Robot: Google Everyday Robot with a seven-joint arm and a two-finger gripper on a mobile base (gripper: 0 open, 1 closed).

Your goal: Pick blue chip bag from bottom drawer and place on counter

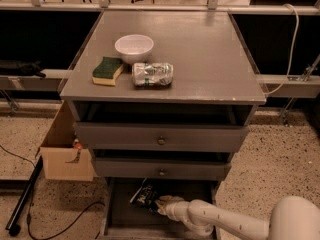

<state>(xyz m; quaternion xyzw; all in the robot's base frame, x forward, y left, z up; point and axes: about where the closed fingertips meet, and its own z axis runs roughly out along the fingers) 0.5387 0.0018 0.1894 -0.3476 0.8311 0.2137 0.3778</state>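
Observation:
The blue chip bag point(145, 196), dark navy with white lettering, lies in the open bottom drawer point(125, 216) near its back, partly under the drawer above. My gripper point(161, 205) reaches into the drawer from the lower right on a white arm point(225, 221) and sits right against the bag's right edge. The counter point(200, 49) is the grey cabinet top above.
On the counter stand a white bowl point(134, 47), a green and yellow sponge point(107, 70) and a crushed silver-green can point(152, 74). Two knobbed grey drawers point(161, 138) hang above the bottom drawer. A cardboard box point(65, 149) and a black cable point(30, 184) lie on the floor at left.

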